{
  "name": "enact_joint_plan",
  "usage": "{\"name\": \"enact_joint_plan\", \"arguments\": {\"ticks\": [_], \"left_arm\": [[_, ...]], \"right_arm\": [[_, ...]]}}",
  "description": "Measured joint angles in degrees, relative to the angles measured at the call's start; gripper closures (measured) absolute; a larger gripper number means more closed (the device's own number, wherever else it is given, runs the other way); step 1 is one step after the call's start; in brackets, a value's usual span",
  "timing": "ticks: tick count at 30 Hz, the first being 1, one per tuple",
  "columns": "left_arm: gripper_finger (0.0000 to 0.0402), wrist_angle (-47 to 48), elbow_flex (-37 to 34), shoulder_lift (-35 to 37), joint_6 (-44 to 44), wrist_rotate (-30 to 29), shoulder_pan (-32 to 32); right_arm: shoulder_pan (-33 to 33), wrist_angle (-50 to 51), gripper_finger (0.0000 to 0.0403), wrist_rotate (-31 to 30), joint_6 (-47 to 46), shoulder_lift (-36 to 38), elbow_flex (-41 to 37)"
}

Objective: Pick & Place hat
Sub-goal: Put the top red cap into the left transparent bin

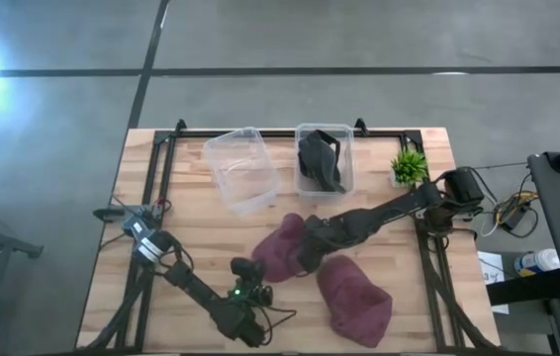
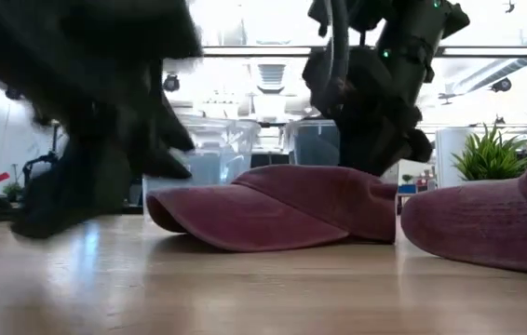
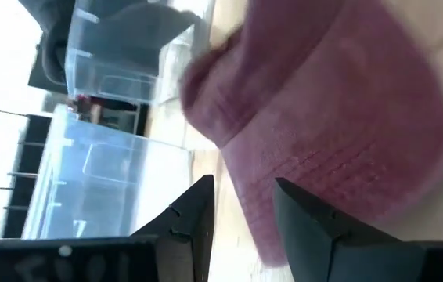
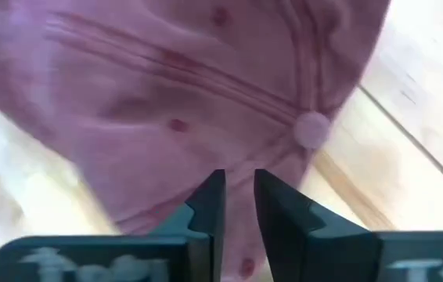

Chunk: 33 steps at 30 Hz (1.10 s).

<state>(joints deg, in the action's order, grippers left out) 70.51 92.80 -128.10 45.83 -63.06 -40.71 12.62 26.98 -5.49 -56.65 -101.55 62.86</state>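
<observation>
A maroon cap (image 1: 280, 249) lies on the table on its brim and lower rim (image 2: 273, 209), brim toward the left arm. My right gripper (image 1: 308, 245) is down on its crown (image 4: 239, 196), fingers almost together. My left gripper (image 1: 248, 269) is open and level just off the brim (image 3: 241, 211), which shows past its fingers. I cannot tell whether it touches. A second maroon hat (image 1: 356, 297) lies flat nearer the near edge (image 2: 487, 228). My right gripper comes at the cap from above, slanting in from the table's right. Its fingertips (image 4: 210, 205) stand on the crown cloth (image 4: 241, 160) a little short of the top button (image 4: 311, 129), with cloth showing in the narrow gap. The cap rests on the table.
Two clear bins stand at the far edge: an empty one (image 1: 242, 168) and one holding a black hat (image 1: 322, 163). A small green plant (image 1: 409, 166) stands right of them. Bare wood lies on the near left of the table.
</observation>
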Motion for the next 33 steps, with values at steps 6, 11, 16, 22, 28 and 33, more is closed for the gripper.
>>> {"name": "enact_joint_plan", "arguments": {"ticks": [6, 11, 16, 22, 28, 33], "left_arm": [[0.0275, -1.05, -1.72, 8.87, 1.13, 5.55, -3.91], [0.0275, -14.32, -11.17, 13.16, -0.73, 7.51, -4.65], [0.0275, -26.48, -19.27, 14.04, -9.66, 7.67, -4.16], [0.0275, -28.58, -24.76, 14.39, -11.24, 2.61, -2.56], [0.0275, -37.73, -29.63, 14.68, -16.89, 2.36, -1.47], [0.0275, -41.19, -31.01, 14.61, -17.74, 1.14, 0.66]], "right_arm": [[-0.05, -0.62, 0.0326, -0.02, 2.37, 0.23, 1.45], [-0.02, -3.33, 0.0320, 0.10, 2.02, 0.23, 1.01], [-0.02, -3.78, 0.0316, 1.00, 1.27, 0.23, 0.51], [-0.02, -3.71, 0.0319, 1.22, 0.12, 0.23, 0.49], [-0.08, -3.74, 0.0313, 1.59, 0.06, 0.23, 0.48], [-0.26, -3.67, 0.0312, 2.60, 0.06, 0.23, 0.45]]}}
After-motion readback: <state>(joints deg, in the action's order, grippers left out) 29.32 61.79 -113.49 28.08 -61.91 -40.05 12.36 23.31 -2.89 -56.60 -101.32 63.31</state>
